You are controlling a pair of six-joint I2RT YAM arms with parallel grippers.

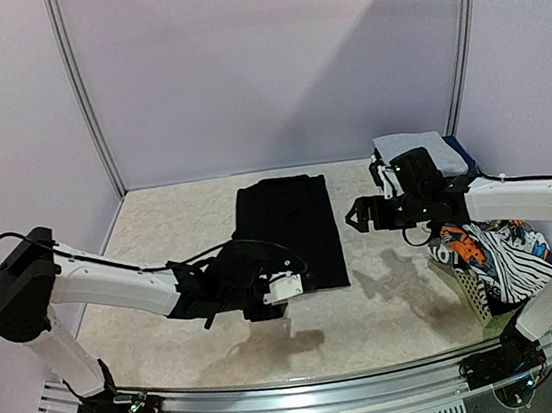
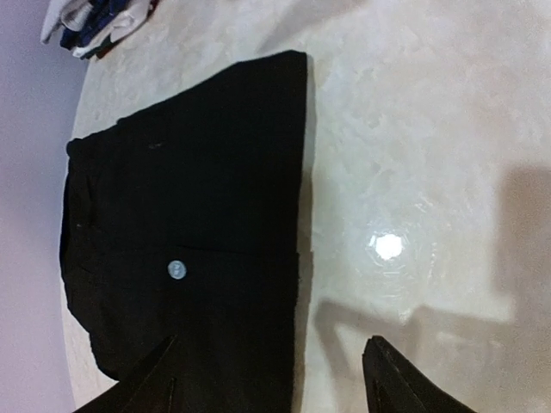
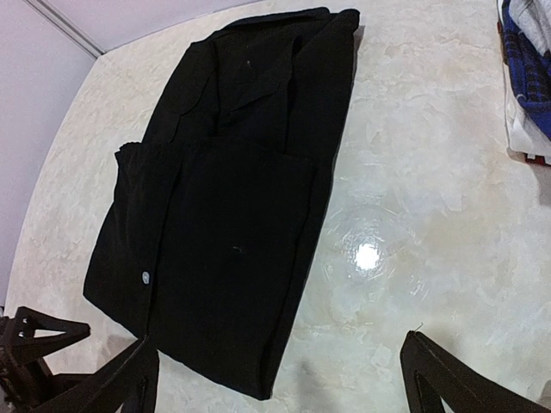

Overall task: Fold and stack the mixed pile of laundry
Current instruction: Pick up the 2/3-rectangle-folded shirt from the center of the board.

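Since the black garment point(image 1: 289, 230) lies flat on the surface point(image 1: 399, 302) for folding, we hold left pincer point(image 2: 271, 344) and right pincer point(image 3: 275, 344) open, empty.

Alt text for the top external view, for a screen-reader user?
A black garment lies folded flat in a rectangle at centre. The left arm reaches to its near-left corner and the right arm hangs just right of it. At the right edge: a stack of folded clothes and a basket of printed laundry.
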